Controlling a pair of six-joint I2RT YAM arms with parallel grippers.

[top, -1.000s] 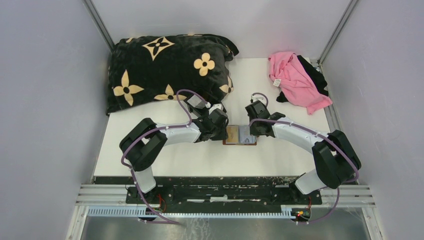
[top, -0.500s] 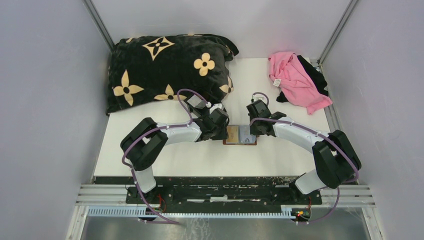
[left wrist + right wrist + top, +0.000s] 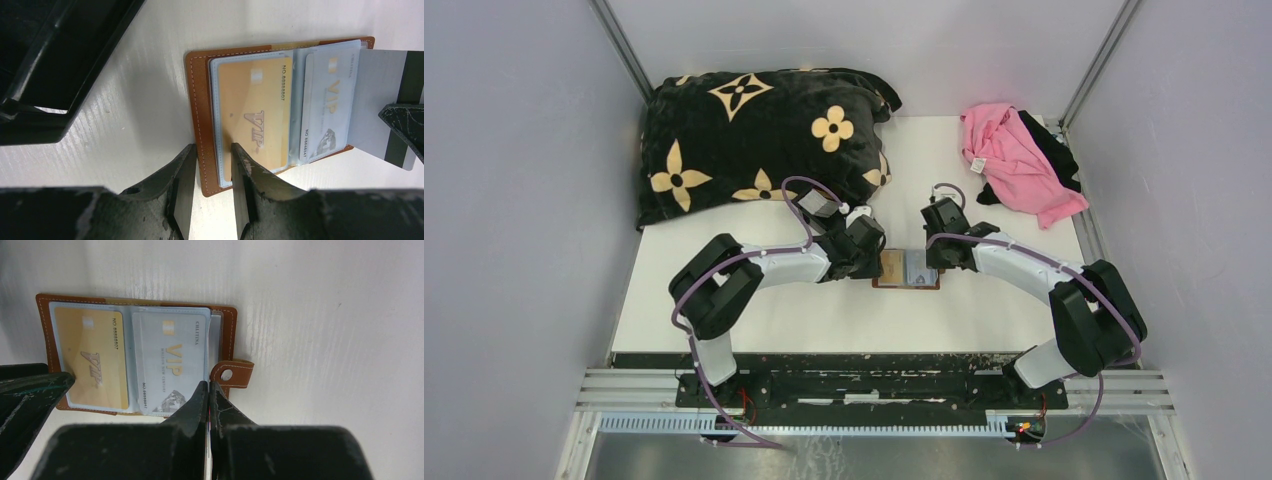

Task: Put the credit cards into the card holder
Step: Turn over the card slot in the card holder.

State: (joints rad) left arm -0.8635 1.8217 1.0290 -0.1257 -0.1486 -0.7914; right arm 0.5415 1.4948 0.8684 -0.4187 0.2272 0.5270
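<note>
White tabletop (image 3: 824, 320) fills the overhead view, with a black plush cushion with cream flowers (image 3: 744, 140) at the far left and a crumpled pink cloth (image 3: 1014, 160) at the far right, and both arms meet mid-table over the small brown leather book-fold card holder (image 3: 906, 271). From above it's only a little brown patch between two black wrists, so over to the wrist cameras! The left wrist view shows the holder lying open and flat, an orange-tan plastic card (image 3: 252, 110) sleeved in its left half and a grey-blue plastic card (image 3: 327, 100) in its right. The left gripper (image 3: 213, 147) stands part-open, straddling the holder's near left edge, one finger over the table, the other over the orange card's sleeve, clamping nothing. Only this view shows the face of a pale grey plastic card with a black stripe (image 3: 377, 100), poking out past the holder's right edge. The right wrist view has that card edge-on, barely a sliver, with the right gripper (image 3: 207, 386) pinched tight on it, and it alone shows the brown snap tab (image 3: 231, 374) just beside the fingers.
</note>
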